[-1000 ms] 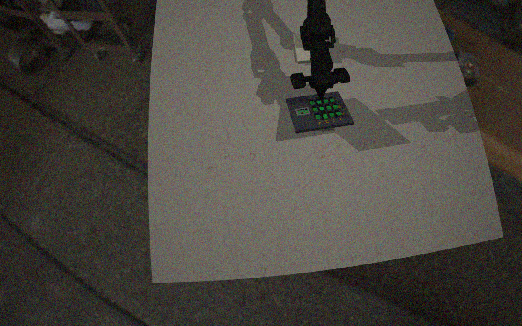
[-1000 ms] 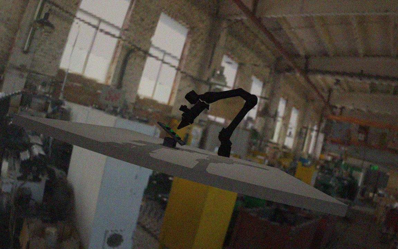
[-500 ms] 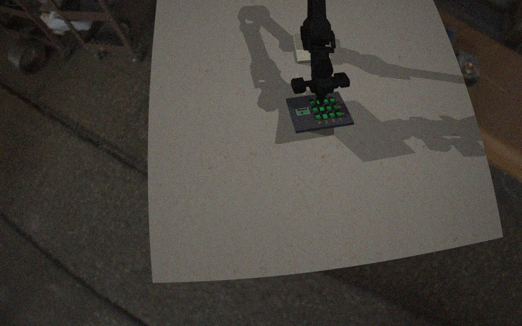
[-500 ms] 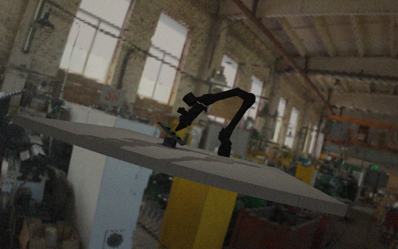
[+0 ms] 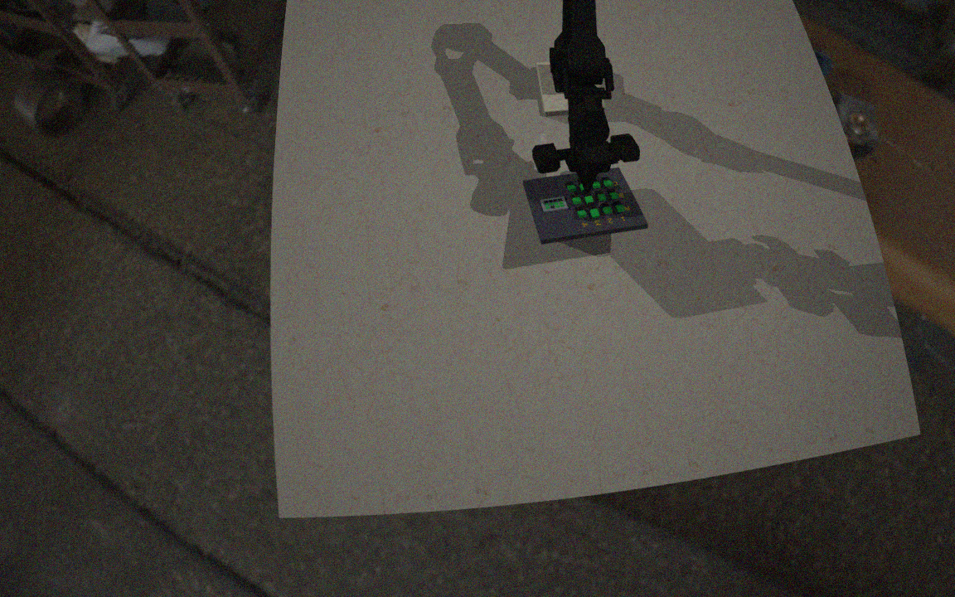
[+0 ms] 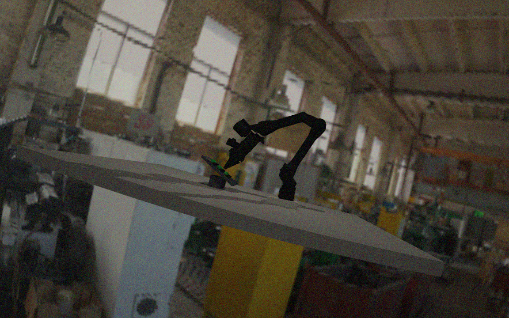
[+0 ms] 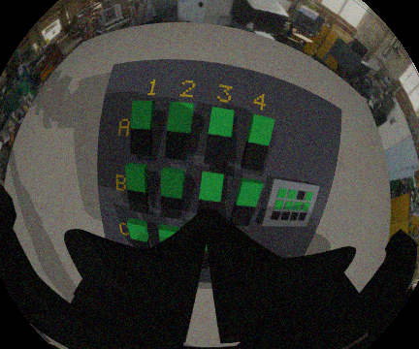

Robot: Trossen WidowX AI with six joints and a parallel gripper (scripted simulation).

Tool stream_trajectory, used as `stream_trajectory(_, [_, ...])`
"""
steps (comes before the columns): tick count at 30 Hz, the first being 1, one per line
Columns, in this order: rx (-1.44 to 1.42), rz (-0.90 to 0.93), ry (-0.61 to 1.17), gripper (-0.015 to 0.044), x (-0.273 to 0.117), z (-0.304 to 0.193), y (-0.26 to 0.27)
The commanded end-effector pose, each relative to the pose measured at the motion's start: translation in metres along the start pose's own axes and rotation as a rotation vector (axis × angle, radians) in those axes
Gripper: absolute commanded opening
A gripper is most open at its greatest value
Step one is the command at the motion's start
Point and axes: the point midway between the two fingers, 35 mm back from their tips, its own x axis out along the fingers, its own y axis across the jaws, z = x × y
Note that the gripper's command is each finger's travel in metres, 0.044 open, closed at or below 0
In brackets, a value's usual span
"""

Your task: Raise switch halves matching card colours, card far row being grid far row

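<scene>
While the jaws sit clenched on nothing at row C, the panel stands tilted above the table; switches probably stiff, snap-over: no gripping, push raised ends with the closed tip, lightly, avoiding neighbours

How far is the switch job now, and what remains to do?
Done: I cannot confirm any switch; the raised halves are not clear. In hand: the shut gripper is down at row C, which the card shows all dark. Left: probably further flips, surely lifting clear of the panel.
</scene>
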Motion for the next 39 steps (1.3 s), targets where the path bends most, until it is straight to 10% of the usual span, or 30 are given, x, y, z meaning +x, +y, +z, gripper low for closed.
stream_trajectory(1, [0.004, 0.000, 0.003, 0.0000, 0.0011, -0.0015, 0.0002])
stream_trajectory(39, [0.004, 0.000, 0.003, 0.0000, 0.0045, -0.0016, 0.0002])
